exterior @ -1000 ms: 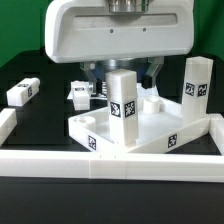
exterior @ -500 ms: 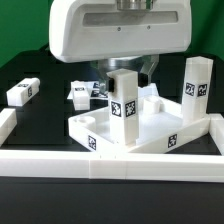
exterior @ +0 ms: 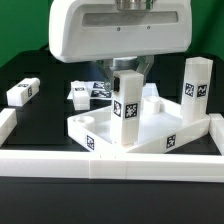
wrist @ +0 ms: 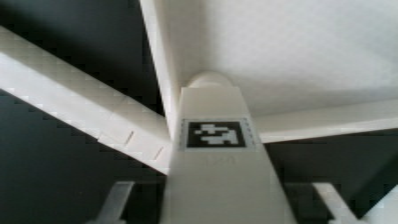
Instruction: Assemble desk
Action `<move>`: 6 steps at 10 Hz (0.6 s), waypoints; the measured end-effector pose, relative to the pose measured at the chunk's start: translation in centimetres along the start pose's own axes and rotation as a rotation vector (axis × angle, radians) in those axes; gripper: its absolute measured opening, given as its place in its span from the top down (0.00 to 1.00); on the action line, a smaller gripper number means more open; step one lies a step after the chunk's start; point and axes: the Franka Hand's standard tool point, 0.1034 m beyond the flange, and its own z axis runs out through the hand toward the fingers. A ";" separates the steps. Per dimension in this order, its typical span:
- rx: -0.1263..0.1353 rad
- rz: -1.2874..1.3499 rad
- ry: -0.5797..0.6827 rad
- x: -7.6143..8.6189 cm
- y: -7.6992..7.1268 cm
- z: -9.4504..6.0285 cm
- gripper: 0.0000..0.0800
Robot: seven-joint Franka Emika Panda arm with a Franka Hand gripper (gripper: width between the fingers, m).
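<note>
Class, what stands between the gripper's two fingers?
An upright leg stands between the fingers, which are closed on it. The wrist view shows this.

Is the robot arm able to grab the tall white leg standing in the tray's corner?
Yes. The fingers sit on either side of the top of the leg, and are closed on it.

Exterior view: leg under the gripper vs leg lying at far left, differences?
The centre leg stands upright; the left leg lies on its side. The centre leg stands at the near corner of the tabletop; the left leg rests on the black table, apart from it. The centre leg is under the gripper; the left leg is not. Both are white blocks with a black-and-white tag.
</note>
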 end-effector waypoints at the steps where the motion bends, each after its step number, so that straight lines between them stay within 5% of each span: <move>1: 0.004 0.048 0.003 0.0 0.0 0.0 0.64; 6: 0.014 0.556 0.003 0.0 -0.2 0.1 0.64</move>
